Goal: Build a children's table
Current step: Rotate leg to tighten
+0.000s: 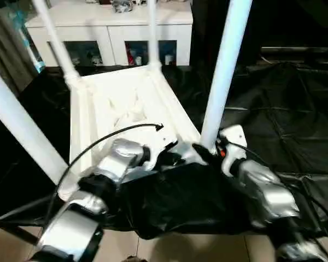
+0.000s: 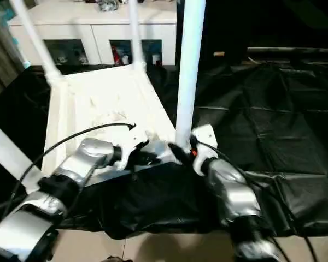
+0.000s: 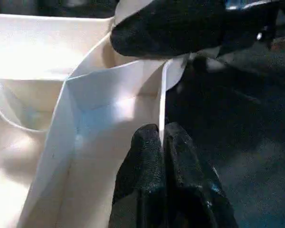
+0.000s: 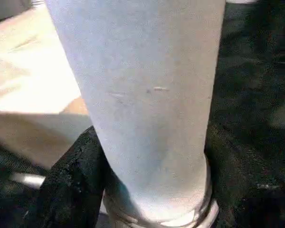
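The children's table lies upside down on black cloth, its white ribbed tabletop facing up. Several white legs stand in its corner sockets: the near right leg, the near left leg and two far legs. My left gripper is shut on the tabletop's thin near rim, close to the near right corner. My right gripper is closed around the base of the near right leg, with a black finger pressed against each side just above the socket.
A white cabinet with glass fronts stands behind the table. Black cloth covers the floor to the right and bunches up under my forearms. Pale floor tiles show at the near edge. A grey curtain hangs at far left.
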Robot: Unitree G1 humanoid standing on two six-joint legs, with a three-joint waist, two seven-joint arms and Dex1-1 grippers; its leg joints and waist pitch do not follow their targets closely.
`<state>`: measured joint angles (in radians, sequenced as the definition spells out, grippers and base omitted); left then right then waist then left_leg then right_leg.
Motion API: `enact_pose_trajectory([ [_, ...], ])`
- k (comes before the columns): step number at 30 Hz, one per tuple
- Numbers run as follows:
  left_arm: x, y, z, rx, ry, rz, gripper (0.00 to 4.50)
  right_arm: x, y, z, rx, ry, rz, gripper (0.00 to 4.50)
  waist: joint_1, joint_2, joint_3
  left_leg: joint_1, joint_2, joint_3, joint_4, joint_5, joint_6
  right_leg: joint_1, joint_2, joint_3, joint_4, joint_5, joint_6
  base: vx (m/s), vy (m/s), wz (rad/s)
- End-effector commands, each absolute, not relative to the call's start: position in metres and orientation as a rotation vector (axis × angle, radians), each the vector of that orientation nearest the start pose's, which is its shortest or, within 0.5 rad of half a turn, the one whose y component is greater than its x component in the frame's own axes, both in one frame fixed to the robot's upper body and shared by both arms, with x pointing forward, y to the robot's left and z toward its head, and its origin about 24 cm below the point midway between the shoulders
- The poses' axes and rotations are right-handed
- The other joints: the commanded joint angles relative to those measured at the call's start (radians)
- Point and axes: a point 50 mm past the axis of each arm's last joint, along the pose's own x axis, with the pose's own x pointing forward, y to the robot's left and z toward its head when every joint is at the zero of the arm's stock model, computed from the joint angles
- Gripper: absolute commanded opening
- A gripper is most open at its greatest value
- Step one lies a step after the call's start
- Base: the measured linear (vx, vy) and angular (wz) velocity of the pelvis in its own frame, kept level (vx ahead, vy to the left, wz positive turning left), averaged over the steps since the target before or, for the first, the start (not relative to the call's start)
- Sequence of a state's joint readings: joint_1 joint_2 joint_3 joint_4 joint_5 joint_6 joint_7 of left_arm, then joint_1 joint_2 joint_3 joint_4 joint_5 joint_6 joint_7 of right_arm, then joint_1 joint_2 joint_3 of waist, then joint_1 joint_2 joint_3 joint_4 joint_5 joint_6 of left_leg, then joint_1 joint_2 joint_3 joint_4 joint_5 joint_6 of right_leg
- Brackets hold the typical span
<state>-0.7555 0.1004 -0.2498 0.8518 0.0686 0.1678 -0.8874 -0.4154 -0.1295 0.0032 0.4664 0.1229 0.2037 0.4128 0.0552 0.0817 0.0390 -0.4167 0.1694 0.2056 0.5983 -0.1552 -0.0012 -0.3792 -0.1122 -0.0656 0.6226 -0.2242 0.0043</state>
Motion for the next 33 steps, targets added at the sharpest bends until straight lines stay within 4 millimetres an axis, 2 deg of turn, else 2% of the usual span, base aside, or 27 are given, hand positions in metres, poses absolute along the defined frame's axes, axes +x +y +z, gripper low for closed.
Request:
enact_pose_trajectory([
  [1, 0.343, 0.040, 0.058, 0.242, 0.374, -1.142, 0.00, 0.312, -0.103, 0.015, 0.052, 0.350, 0.570, 2.98, -0.003, -0.014, -0.052, 0.043, 0.060, -0.044, -0.093, -0.415, -0.042, 0.012, -0.057, 0.039, -0.102, -0.282, -0.177, 0.000, 0.000, 0.00],
  [3, 0.340, 0.035, 0.057, 0.236, 0.374, -1.176, 0.00, 0.311, -0.093, 0.021, 0.096, 0.326, 0.650, 3.33, -0.002, -0.013, -0.054, 0.039, 0.060, -0.043, -0.093, -0.386, -0.023, 0.016, -0.054, 0.039, -0.100, -0.237, -0.176, 0.000, 0.000, 0.00],
  [4, 0.339, 0.036, 0.057, 0.237, 0.376, -1.195, 0.00, 0.311, -0.092, 0.024, 0.100, 0.318, 0.678, 3.33, -0.002, -0.013, -0.055, 0.039, 0.060, -0.043, -0.093, -0.378, -0.019, 0.016, -0.054, 0.039, -0.099, -0.222, -0.178, 0.000, 0.000, 0.00],
  [7, 0.335, 0.042, 0.056, 0.251, 0.379, -1.244, 0.00, 0.308, -0.096, 0.027, 0.049, 0.296, 0.746, 3.67, -0.004, -0.011, -0.057, 0.036, 0.062, -0.042, -0.095, -0.359, -0.005, 0.021, -0.051, 0.036, -0.094, -0.181, -0.191, 0.000, 0.000, 0.00],
  [10, 0.331, 0.052, 0.053, 0.266, 0.394, -1.312, 0.00, 0.303, -0.107, 0.030, -0.003, 0.286, 0.838, 3.67, -0.003, -0.013, -0.060, 0.035, 0.063, -0.039, -0.090, -0.317, 0.017, 0.023, -0.051, 0.037, -0.089, -0.100, -0.211, 0.000, 0.000, 0.00],
  [12, 0.328, 0.058, 0.052, 0.276, 0.407, -1.356, 0.00, 0.300, -0.115, 0.032, -0.022, 0.281, 0.891, 3.67, 0.004, -0.013, -0.066, 0.032, 0.061, -0.035, -0.080, -0.234, 0.066, 0.032, -0.052, 0.033, -0.079, 0.011, -0.231, 0.000, 0.000, 0.00],
  [14, 0.325, 0.063, 0.051, 0.281, 0.419, -1.396, 0.00, 0.298, -0.122, 0.034, -0.031, 0.277, 0.928, 3.67, 0.006, -0.016, -0.067, 0.028, 0.061, -0.032, -0.073, -0.184, 0.104, 0.031, -0.052, 0.032, -0.073, 0.065, -0.247, 0.000, 0.000, 0.00],
  [15, 0.321, 0.068, 0.051, 0.285, 0.431, -1.439, 0.00, 0.295, -0.128, 0.036, -0.033, 0.275, 0.963, 3.67, 0.012, -0.014, -0.067, 0.030, 0.062, -0.031, -0.070, -0.179, 0.117, 0.031, -0.054, 0.030, -0.074, 0.055, -0.254, 0.000, 0.000, 0.00],
  [19, 0.318, 0.077, 0.051, 0.298, 0.454, -1.496, 0.00, 0.290, -0.140, 0.041, -0.032, 0.281, 1.039, 3.67, 0.024, -0.011, -0.063, 0.035, 0.069, -0.031, -0.076, -0.216, 0.107, 0.026, -0.050, 0.031, -0.078, -0.024, -0.255, 0.000, 0.000, 0.00],
  [21, 0.315, 0.086, 0.053, 0.310, 0.471, -1.547, 0.00, 0.285, -0.151, 0.047, -0.050, 0.284, 1.097, 3.67, 0.033, -0.010, -0.059, 0.041, 0.073, -0.032, -0.083, -0.263, 0.070, 0.022, -0.049, 0.034, -0.082, -0.081, -0.250, 0.000, 0.000, 0.00],
  [24, 0.313, 0.095, 0.053, 0.324, 0.490, -1.580, 0.00, 0.282, -0.159, 0.050, -0.068, 0.291, 1.134, 3.67, 0.036, -0.006, -0.059, 0.044, 0.074, -0.032, -0.089, -0.300, 0.038, 0.020, -0.049, 0.036, -0.081, -0.095, -0.244, 0.000, 0.000, 0.00],
  [26, 0.312, 0.100, 0.055, 0.334, 0.496, -1.600, 0.00, 0.281, -0.164, 0.052, -0.075, 0.295, 1.155, 3.67, 0.037, -0.010, -0.059, 0.043, 0.073, -0.032, -0.090, -0.310, 0.027, 0.021, -0.051, 0.037, -0.082, -0.097, -0.242, 0.000, 0.000, 0.00],
  [29, 0.311, 0.103, 0.055, 0.331, 0.505, -1.609, 0.00, 0.280, -0.166, 0.053, -0.076, 0.299, 1.170, 3.67, 0.036, -0.010, -0.060, 0.042, 0.070, -0.030, -0.088, -0.293, 0.029, 0.021, -0.052, 0.037, -0.080, -0.083, -0.245, 0.000, 0.000, 0.00],
  [32, 0.311, 0.106, 0.056, 0.333, 0.513, -1.618, 0.00, 0.277, -0.167, 0.053, -0.072, 0.317, 1.207, 3.34, 0.036, -0.014, -0.063, 0.039, 0.069, -0.029, -0.082, -0.257, 0.047, 0.024, -0.052, 0.036, -0.076, -0.046, -0.255, 0.000, 0.000, 0.00],
  [33, 0.310, 0.107, 0.056, 0.332, 0.514, -1.619, 0.00, 0.276, -0.166, 0.053, -0.070, 0.319, 1.212, 3.34, 0.038, -0.013, -0.064, 0.039, 0.070, -0.029, -0.081, -0.242, 0.056, 0.024, -0.053, 0.036, -0.075, -0.033, -0.257, 0.000, 0.000, 0.00],
])
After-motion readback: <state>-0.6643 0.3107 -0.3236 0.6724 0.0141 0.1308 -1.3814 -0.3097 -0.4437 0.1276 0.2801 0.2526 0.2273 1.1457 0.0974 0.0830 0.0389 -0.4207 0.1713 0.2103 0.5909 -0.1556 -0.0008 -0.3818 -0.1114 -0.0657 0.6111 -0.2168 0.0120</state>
